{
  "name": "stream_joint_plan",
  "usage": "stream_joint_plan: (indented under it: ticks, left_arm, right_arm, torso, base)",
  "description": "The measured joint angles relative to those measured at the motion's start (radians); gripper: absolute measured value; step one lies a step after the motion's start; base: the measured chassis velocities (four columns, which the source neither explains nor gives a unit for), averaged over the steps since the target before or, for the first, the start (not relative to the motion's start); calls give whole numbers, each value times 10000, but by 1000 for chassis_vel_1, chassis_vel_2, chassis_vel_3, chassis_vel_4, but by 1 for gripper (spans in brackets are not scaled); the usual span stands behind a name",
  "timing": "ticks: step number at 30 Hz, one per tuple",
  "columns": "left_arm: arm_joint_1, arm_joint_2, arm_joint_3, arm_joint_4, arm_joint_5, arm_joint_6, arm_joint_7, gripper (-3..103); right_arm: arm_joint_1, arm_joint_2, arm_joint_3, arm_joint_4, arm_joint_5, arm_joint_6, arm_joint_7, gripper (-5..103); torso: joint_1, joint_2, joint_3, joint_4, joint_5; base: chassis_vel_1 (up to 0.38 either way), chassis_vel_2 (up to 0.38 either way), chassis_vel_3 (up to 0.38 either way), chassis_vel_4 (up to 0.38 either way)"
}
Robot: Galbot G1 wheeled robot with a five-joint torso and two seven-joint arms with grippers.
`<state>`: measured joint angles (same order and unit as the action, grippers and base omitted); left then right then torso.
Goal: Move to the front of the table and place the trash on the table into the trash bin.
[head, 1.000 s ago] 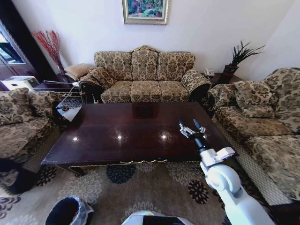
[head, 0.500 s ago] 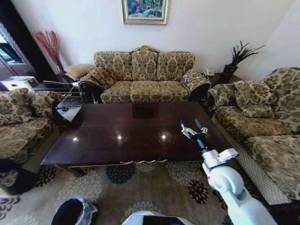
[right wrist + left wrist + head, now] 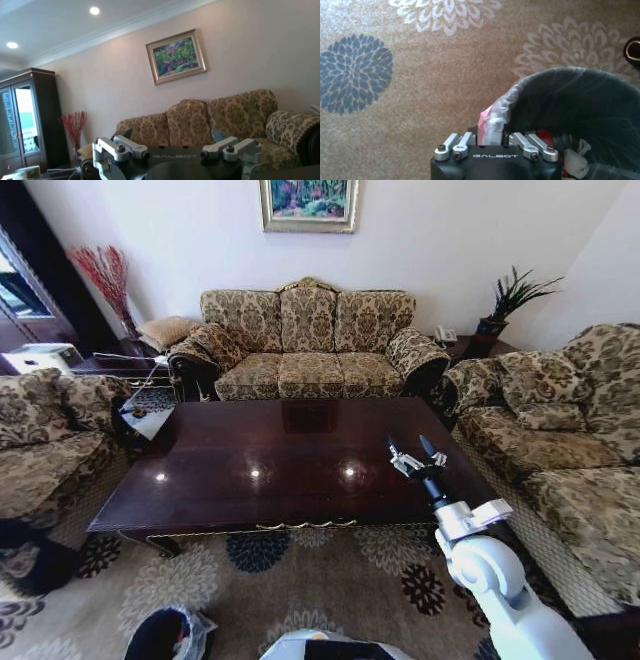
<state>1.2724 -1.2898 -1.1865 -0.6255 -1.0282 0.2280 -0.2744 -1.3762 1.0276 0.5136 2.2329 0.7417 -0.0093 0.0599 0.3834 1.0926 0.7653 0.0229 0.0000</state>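
The table (image 3: 280, 460) of dark glossy wood stands in front of me, its top showing only reflections. Over its right part my right gripper (image 3: 413, 450) (image 3: 171, 135) hangs open with nothing between its fingers. The trash bin (image 3: 165, 637) (image 3: 580, 105), black with a translucent bag liner, sits on the carpet at the lower left, in front of the table. My left gripper (image 3: 492, 132) is opening over the liner at the bin's rim. Trash lies inside the bin: a red piece (image 3: 543, 135) and crumpled white paper (image 3: 574, 162).
A patterned sofa (image 3: 308, 345) stands behind the table, and armchairs flank it on the left (image 3: 45, 440) and right (image 3: 560, 450). A side table (image 3: 120, 365) with a vase sits at the back left. Flowered carpet (image 3: 300, 580) lies between me and the table.
The trash bin has shifted to the right along the carpet, toward my body. My right gripper has drifted slightly right, still open.
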Motion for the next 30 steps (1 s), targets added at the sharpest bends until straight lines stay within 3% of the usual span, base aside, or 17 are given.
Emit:
stream_joint_plan:
  ticks: [6, 12, 14, 15, 17, 18, 22, 23, 25, 26, 28, 29, 30]
  left_arm:
    - [536, -113, 42, -886, 77, 28, -160, 49]
    - [1954, -123, -72, -2336, 717, 39, -88, 77]
    - [2299, -123, -173, -2724, 939, -81, -24, 77]
    - [2821, -134, -401, -3583, 1341, -338, 31, 88]
    - [3373, -104, -671, -4849, 1653, -692, 12, 93]
    - [3373, -104, -671, -4849, 1653, -692, 12, 93]
    - [3958, 9, -1509, -7983, 1892, -768, -73, 100]
    - [3958, 9, -1509, -7983, 1892, -768, -73, 100]
    - [4267, -40, -1760, -9772, 2176, -936, 757, 100]
    - [4267, -40, -1760, -9772, 2176, -936, 757, 100]
    - [4729, -189, -1777, -11787, 2419, -1573, 2664, 100]
    - [4729, -189, -1777, -11787, 2419, -1573, 2664, 100]
    - [4990, -315, -1653, -12992, 2614, -2071, 4013, 100]
  right_arm:
    - [169, -12, 60, -11, 89, -52, 3, 100]
    - [654, 213, -55, 9, 77, -741, 319, 100]
    - [721, 279, -69, 47, 75, -915, 416, 100]
    - [786, 376, -97, 128, 37, -1088, 554, 100]
    - [805, 482, -120, 280, -25, -1278, 653, 100]
    - [805, 482, -120, 280, -25, -1278, 653, 100]
    - [572, 531, -51, 669, -213, -1377, 691, 100]
    - [572, 531, -51, 669, -213, -1377, 691, 100]
    - [257, 535, 62, 1059, -359, -1399, 840, 100]
    - [257, 535, 62, 1059, -359, -1399, 840, 100]
    - [-257, 641, 130, 1579, -644, -1310, 1069, 100]
    - [-257, 641, 130, 1579, -644, -1310, 1069, 100]
    - [-706, 782, 172, 1840, -1065, -1148, 1117, 100]
  torso:
    - [0, 0, 0, 0, 2]
    - [0, 0, 0, 7, -1]
    - [0, 0, 0, 12, 0]
    - [-1, 0, 0, 14, -6]
    - [-1, 0, 0, 6, 6]
    - [-1, 0, 0, 6, 6]
    - [0, 0, 0, -1, 2]
    - [0, 0, 0, -1, 2]
    - [0, 0, 0, -2, 1]
    - [0, 0, 0, -2, 1]
    - [0, 0, 0, -1, 1]
    - [0, 0, 0, -1, 1]
    - [-1, 0, 0, 2, 5]
  base:
    - [0, 0, 0, 0]
    - [0, 0, 0, 0]
    - [0, 0, 0, 0]
    - [0, 0, 0, 0]
    - [0, 0, 0, 0]
    - [0, 0, 0, 0]
    - [0, 0, 0, 0]
    - [0, 0, 0, 0]
    - [0, 0, 0, 0]
    - [0, 0, 0, 0]
    - [0, 0, 0, 0]
    - [0, 0, 0, 0]
    - [0, 0, 0, 0]
